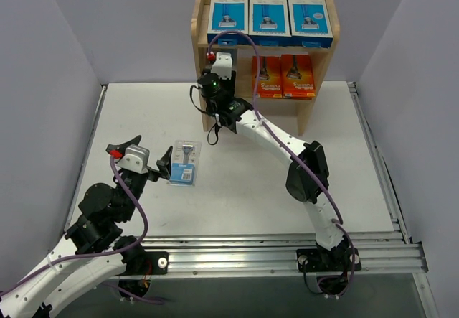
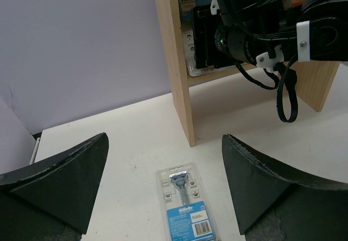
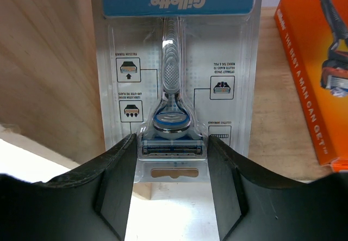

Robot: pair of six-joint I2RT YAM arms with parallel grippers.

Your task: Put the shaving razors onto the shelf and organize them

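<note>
The wooden shelf [image 1: 316, 95] stands at the table's back. Three blue-and-white razor boxes [image 1: 269, 18] stand on its top tier. Two orange boxes [image 1: 283, 76] stand at the right of the middle tier. My right gripper [image 1: 225, 44] reaches into the left of that tier. It is shut on a clear blister razor card [image 3: 174, 61], held upside down between the side panel [image 3: 43, 61] and an orange box [image 3: 315, 61]. A second blister card [image 1: 183, 164] lies flat on the table. My left gripper [image 1: 152, 149] is open and empty just left of it.
The right arm [image 1: 287, 146] stretches diagonally across the table's middle to the shelf. Its black cable [image 2: 285, 97] hangs beside the shelf's side panel [image 2: 176, 61]. An aluminium rail [image 1: 272, 250] runs along the near edge. Grey walls close in both sides.
</note>
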